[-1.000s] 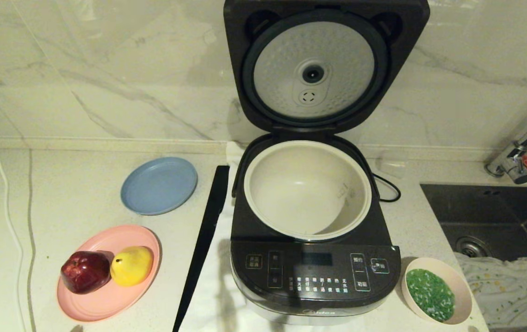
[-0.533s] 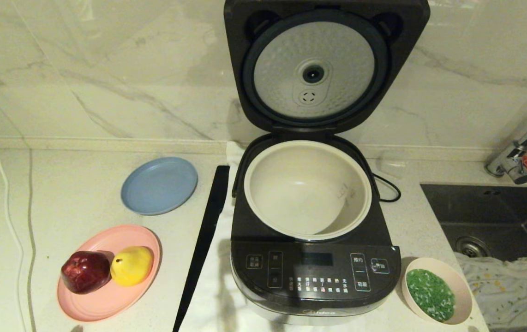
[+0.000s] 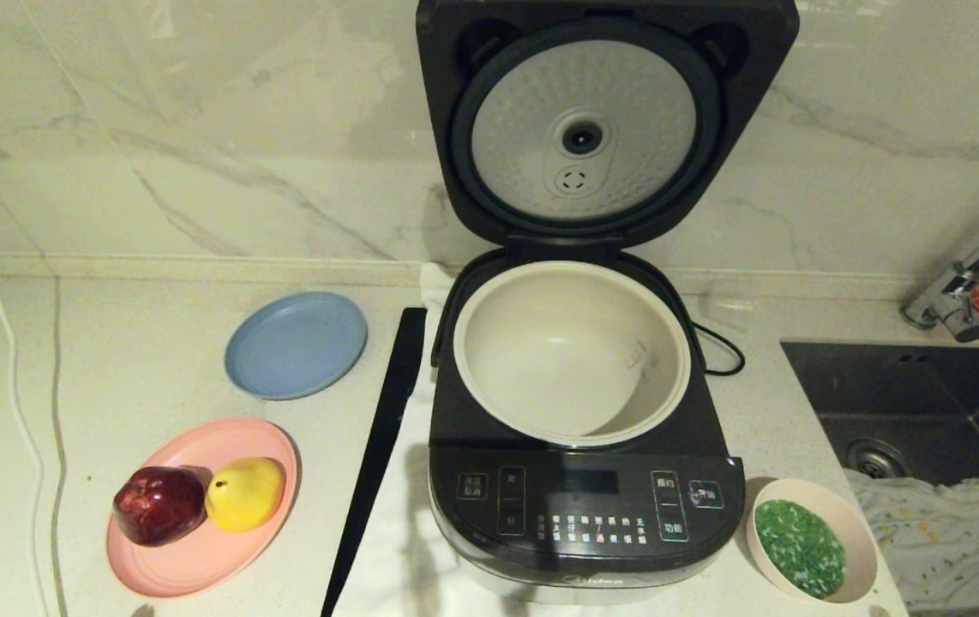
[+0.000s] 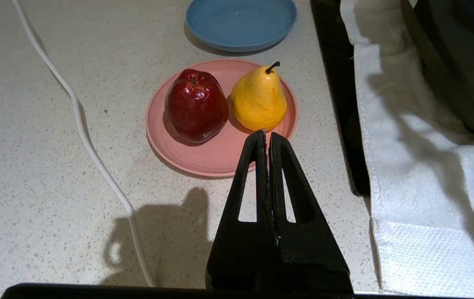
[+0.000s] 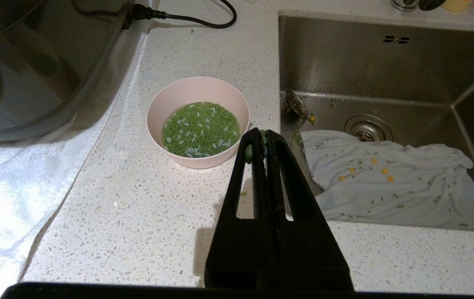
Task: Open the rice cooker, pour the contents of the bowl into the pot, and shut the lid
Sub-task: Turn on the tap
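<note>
- Dark grey, the rice cooker [image 3: 585, 506] stands on the counter [image 3: 138, 368] in my head view, toward the back edge by the marble wall, its lid [image 3: 605, 120] raised upright and the silver dimpled underside facing me. The cream-white pot [image 3: 571, 351] sits inside, nothing in it. The bowl [image 3: 811, 540] rests at the front edge, just right of the cooker and left of the sink [image 3: 918, 411]; the contents [image 3: 800, 547] are green bits with white grains. On the left side lie a blue plate [image 3: 296, 344] and a pink plate [image 3: 198, 506] carrying an apple [image 3: 159, 506] and a pear [image 3: 244, 494].
- In my left wrist view, my left gripper [image 4: 267, 135] hangs above the pink plate's near rim, fingers pressed together, holding nothing.
- In my right wrist view, my right gripper [image 5: 262, 135] hovers just beside the bowl, closed and empty. A spotted cloth [image 5: 390, 182] lies in the sink.
</note>
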